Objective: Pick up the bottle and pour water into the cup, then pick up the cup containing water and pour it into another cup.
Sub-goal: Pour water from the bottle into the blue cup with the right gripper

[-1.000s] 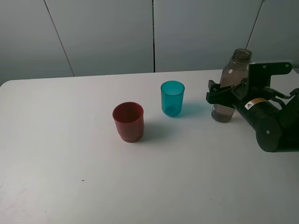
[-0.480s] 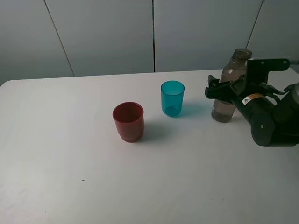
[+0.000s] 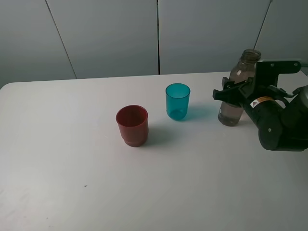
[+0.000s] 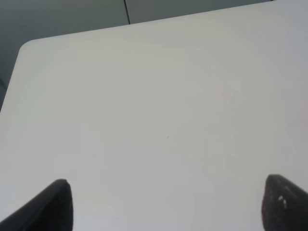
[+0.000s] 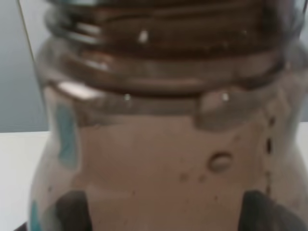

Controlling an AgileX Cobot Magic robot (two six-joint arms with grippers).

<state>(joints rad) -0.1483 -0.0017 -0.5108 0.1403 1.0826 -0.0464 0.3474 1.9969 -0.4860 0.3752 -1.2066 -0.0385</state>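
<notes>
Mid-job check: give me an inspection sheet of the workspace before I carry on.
Surface: white table, one tiny dark speck.
Job's things: tall smoky grey-brown plastic bottle upright, uncapped; teal-blue plastic tumbler and wide red plastic cup upright, apart.
Clutter: nothing seen.
Grippers: right gripper straddles the bottle, gripping it; left gripper open over bare table.
Cables: nothing seen.
Surroundings: grey panelled wall behind.

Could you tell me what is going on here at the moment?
The right gripper has its fingers either side of the bottle, which stands on the table. It is now gripping the bottle. The teal cup and the red cup stand upright and untouched nearby. The left gripper hangs open above the table, away from all three. Nothing has been poured.
</notes>
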